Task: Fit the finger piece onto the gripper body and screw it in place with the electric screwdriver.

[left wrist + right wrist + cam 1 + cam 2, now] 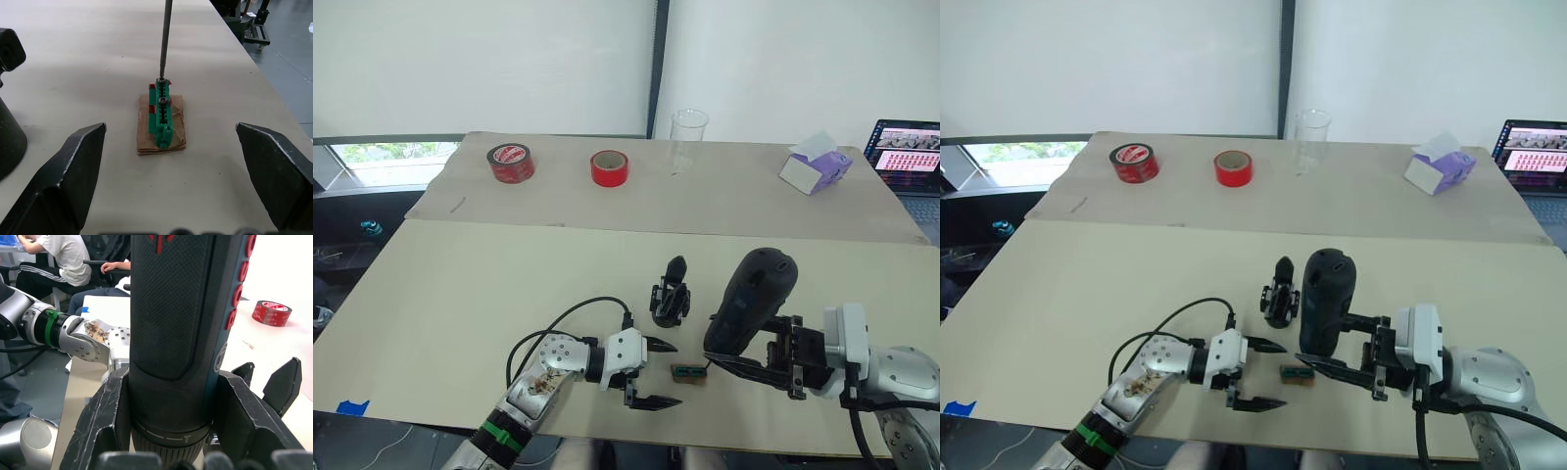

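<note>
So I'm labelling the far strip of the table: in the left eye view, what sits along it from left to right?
Dark red tape roll → bright red tape roll → clear plastic cup → purple and white box → laptop.

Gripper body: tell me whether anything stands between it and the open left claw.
Nothing visible does. The gripper body stands upright on bare table just beyond the left claw, apart from it. The green-and-brown block lies off to the claw's right.

Surface: beige table [489,294], second sheet butted at far side | Near centre: gripper body [671,294] stood upright, green-and-brown block [688,372] laid just nearer | Far side: two red tape rolls [511,163] [610,167], clear cup [688,137], purple-white box [815,164] | Far right: laptop [909,157]
</note>
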Tool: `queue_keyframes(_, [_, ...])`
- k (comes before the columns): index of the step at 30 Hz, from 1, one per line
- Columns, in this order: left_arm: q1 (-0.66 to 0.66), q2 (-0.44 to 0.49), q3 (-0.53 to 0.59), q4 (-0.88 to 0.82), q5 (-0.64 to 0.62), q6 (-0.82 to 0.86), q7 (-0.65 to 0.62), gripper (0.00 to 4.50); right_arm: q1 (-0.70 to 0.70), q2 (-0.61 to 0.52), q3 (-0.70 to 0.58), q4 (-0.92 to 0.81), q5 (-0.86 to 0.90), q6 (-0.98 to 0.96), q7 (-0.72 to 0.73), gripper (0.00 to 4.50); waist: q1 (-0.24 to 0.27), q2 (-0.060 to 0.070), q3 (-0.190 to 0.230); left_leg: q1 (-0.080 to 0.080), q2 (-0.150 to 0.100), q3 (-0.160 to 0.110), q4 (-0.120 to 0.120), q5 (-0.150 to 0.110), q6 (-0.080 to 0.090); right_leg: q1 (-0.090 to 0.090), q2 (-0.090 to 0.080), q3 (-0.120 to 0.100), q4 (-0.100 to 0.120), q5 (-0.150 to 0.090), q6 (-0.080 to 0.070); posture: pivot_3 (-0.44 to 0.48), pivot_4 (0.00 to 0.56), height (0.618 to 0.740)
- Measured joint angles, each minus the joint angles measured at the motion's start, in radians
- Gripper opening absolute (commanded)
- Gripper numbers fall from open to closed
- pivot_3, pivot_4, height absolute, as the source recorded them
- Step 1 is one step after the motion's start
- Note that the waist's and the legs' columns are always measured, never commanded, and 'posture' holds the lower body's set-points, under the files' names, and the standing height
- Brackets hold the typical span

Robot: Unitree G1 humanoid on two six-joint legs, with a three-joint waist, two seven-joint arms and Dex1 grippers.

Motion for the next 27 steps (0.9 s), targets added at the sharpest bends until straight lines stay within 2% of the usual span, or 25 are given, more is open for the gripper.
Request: queue_keyframes(27, [-0.005,-0.004,-0.003,0.006,0.001,-0.004,-0.001,4.5,0.02,0.0,0.006,0.006,-0.018,-0.04,0.011,1.92,0.001,0.0,0.0,0.0,0.0,0.0,-0.001,0.0,0.0,0.001,-0.001,0.0,-0.003,0.0,0.001,0.0,0.15,0.74])
